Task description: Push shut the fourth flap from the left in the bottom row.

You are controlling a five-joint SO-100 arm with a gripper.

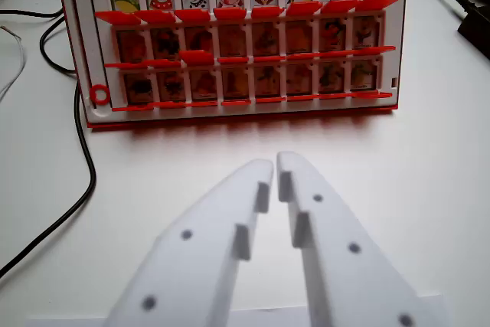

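Observation:
A red and white flap board [84, 44] stands at the far side of the white table, facing me, with three rows of picture flaps. The bottom row runs along its lower edge, and the fourth flap from the left [235, 82] shows a dim picture with a thin red strip under it. It looks the same as its neighbours. In the middle row, the red strip under the third flap [197, 57] is thicker than the rest. My white gripper [276, 163] fills the lower middle, shut with only a thin slit between the tips and nothing held. It points at the board and sits well short of it.
Black cables [86, 160] loop over the table left of the board and run toward the near left. A black object with a cable [475, 22] lies at the right edge. Bare white table [398, 189] lies between the gripper and the board.

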